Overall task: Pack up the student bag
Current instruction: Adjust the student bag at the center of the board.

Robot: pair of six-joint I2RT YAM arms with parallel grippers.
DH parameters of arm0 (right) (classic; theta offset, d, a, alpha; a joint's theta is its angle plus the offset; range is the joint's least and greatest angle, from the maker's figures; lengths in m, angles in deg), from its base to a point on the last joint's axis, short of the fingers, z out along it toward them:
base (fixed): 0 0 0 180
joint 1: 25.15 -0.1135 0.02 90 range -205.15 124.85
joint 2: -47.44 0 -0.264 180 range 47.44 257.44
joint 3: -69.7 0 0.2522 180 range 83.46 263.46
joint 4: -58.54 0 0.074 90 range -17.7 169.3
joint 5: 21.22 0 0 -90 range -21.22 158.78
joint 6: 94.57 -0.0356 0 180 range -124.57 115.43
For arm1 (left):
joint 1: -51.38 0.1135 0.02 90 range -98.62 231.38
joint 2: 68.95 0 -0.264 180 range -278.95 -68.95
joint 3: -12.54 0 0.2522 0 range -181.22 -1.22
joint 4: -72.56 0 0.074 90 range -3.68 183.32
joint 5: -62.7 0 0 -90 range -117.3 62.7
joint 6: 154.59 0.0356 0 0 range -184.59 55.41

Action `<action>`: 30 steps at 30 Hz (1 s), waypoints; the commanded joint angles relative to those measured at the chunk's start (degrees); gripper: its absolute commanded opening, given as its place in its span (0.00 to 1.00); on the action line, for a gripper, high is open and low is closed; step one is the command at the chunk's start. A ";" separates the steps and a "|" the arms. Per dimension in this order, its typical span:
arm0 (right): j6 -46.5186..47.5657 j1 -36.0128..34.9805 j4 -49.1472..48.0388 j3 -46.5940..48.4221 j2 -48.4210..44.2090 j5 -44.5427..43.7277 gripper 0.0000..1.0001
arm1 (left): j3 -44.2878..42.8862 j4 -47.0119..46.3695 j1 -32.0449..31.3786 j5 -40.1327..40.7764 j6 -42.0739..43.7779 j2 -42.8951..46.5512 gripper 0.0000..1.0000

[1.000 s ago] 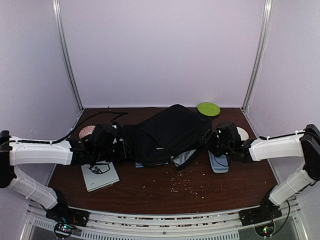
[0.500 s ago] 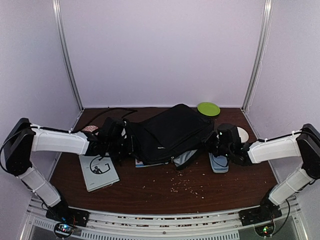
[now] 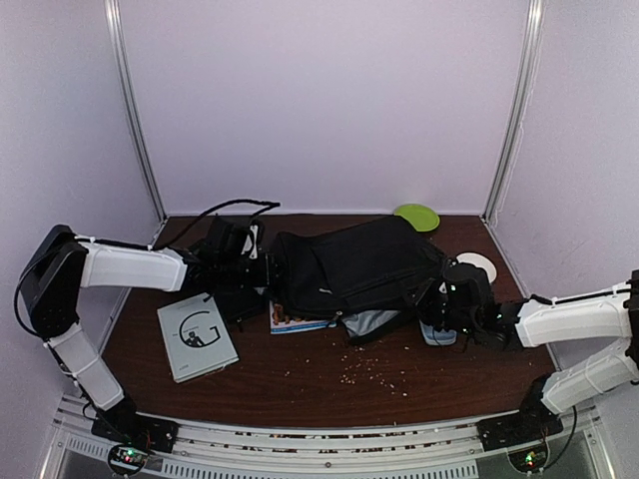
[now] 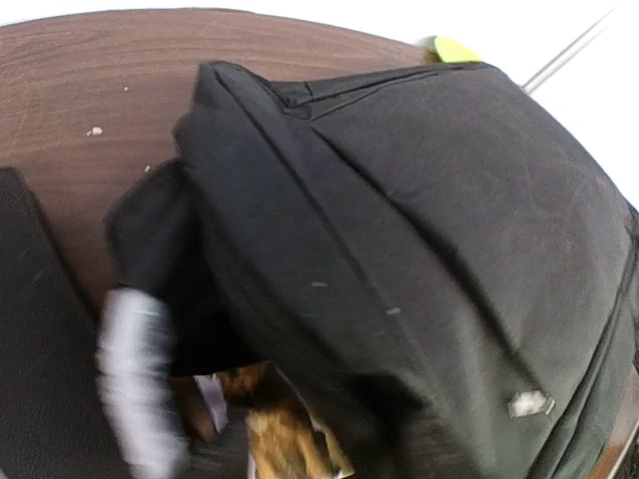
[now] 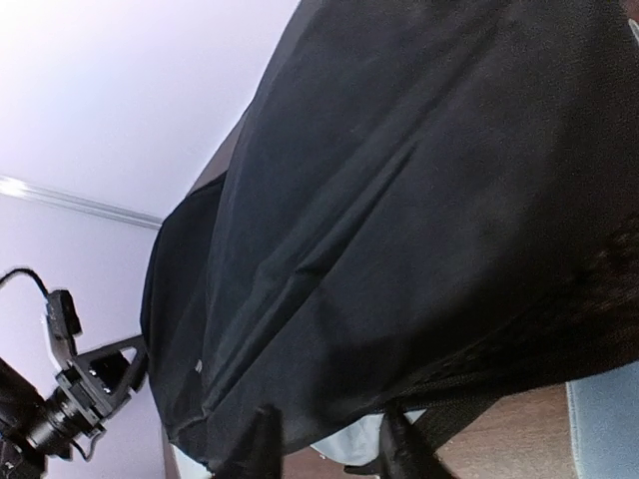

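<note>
Top external shows us the student bag (image 3: 354, 267) hiding most of a booklet (image 3: 290, 320); we cannot tell whether the left pincer (image 3: 264, 283) or right pincer (image 3: 427, 301) grips its fabric.

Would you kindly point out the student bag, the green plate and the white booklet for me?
student bag (image 3: 354, 261), top view, middle of its black panel.
green plate (image 3: 419, 216), top view, its visible face.
white booklet (image 3: 198, 341), top view, its cover.
</note>
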 commanded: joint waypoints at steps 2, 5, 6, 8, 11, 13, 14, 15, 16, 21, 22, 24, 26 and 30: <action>6.30 -0.70 7.66 2.43 -3.89 -0.80 0.54 | 8.35 -2.84 -3.50 -0.04 1.90 12.36 0.75; 8.71 -0.75 9.56 3.37 -4.86 0.61 0.61 | 11.81 1.21 -8.87 7.27 3.60 19.50 0.81; 9.34 -0.80 10.03 3.52 -5.06 0.97 0.62 | 12.52 2.02 -11.00 9.13 3.80 20.90 0.82; 10.83 -0.99 10.72 3.82 -5.48 1.21 0.63 | 13.75 2.61 -15.84 12.52 4.02 22.62 0.82; 12.55 -1.50 10.80 4.28 -5.66 1.64 0.62 | 15.19 0.47 -20.83 14.81 3.14 22.79 0.82; 12.90 -1.95 10.82 4.43 -5.63 1.40 0.61 | 15.65 -3.81 -22.71 13.58 1.87 20.99 0.81; 12.77 -2.17 10.86 4.44 -5.59 1.24 0.61 | 15.21 -5.78 -23.37 13.09 1.29 19.51 0.80; 12.57 -2.23 10.82 4.46 -5.64 1.17 0.60 | 14.12 -7.09 -24.12 12.75 0.95 17.78 0.79; 12.39 -2.32 10.66 4.37 -5.83 1.09 0.60 | 12.58 -7.53 -24.71 12.82 0.53 15.62 0.78; 12.47 -2.62 11.30 4.03 -7.79 -0.44 0.59 | 5.32 -10.29 -26.64 11.38 -1.36 5.32 0.74; 12.56 -2.58 11.58 4.01 -8.24 -0.89 0.59 | 4.79 -11.70 -26.63 10.89 -1.60 3.77 0.72; 12.90 -2.80 11.20 3.49 -9.37 -1.76 0.59 | 4.24 -13.92 -26.65 9.78 -1.97 1.44 0.68; 13.77 -3.30 9.35 2.07 -10.92 -2.80 0.59 | 4.60 -16.55 -26.64 9.22 -2.10 -0.04 0.66; 16.03 -4.39 2.38 -3.26 -13.84 -5.90 0.59 | 7.61 -24.44 -26.65 8.34 -0.88 -1.99 0.61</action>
